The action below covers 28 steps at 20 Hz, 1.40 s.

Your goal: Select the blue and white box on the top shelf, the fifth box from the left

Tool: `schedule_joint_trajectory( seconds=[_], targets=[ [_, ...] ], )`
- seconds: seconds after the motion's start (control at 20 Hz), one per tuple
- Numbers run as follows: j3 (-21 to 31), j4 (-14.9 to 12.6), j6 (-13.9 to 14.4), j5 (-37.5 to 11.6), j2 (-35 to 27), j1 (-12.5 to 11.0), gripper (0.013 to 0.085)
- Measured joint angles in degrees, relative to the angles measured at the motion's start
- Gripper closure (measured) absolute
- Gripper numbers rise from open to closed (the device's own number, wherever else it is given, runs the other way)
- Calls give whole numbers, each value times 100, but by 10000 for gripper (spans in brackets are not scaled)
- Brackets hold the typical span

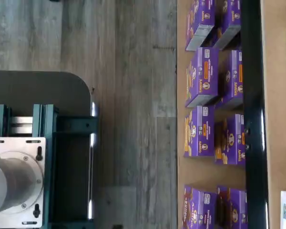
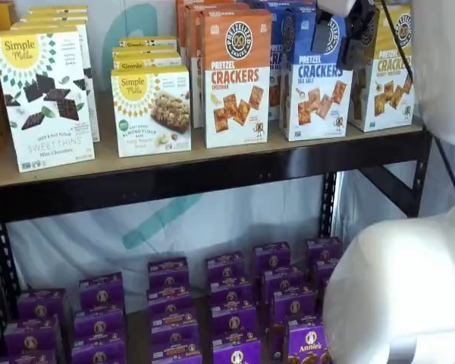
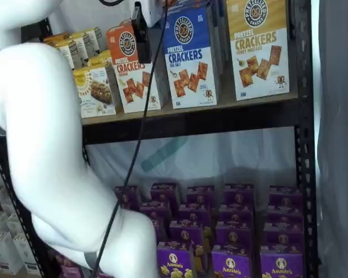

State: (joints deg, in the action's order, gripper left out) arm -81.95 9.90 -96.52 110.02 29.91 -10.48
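Note:
The blue and white box [image 2: 315,83] stands upright on the top shelf [image 2: 212,173], between an orange-and-white and a yellow-and-white box; it shows in both shelf views [image 3: 190,58]. My gripper [image 2: 340,44] hangs from the view's top edge in front of the box's upper right part. Its two black fingers show a gap with nothing between them. In a shelf view only a side-on black finger [image 3: 141,26] shows, left of the box. The shelf's black rail [image 3: 191,123] runs below the boxes. The wrist view does not show the box.
The orange-and-white box [image 2: 236,76] and the yellow-and-white box [image 2: 383,76] flank the target. Simple Mills boxes [image 2: 49,95] stand further left. Purple boxes [image 2: 227,303] fill the lower shelf [image 1: 202,76]. My white arm [image 3: 46,145] and its cable [image 3: 133,156] block the left. A teal-bracketed mount [image 1: 38,157] shows.

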Motion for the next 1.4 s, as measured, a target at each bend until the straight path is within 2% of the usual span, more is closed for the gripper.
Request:
schedule_joint_trajectory(
  seconds=[0.15,0.3,0.4,0.5,0.7,0.9,0.95,1.2,1.4],
  targets=[
    [24,-374,172,16,-38,339,130],
    [129,-391,294,-73,-14,461,130],
    [176,-300,358,-131,-1,493,130],
    [169,-133,402,-149,-10,478,130],
    [131,435,480,-281,-12,339,130],
    [182,1183,511,-693,92,68,130],
    [158,1298,523,-777,94,29,130],
    [185,1648,521,-1196,162,-133,130],
    [76,1871,468,-1279,134,-323,130]
  ],
)
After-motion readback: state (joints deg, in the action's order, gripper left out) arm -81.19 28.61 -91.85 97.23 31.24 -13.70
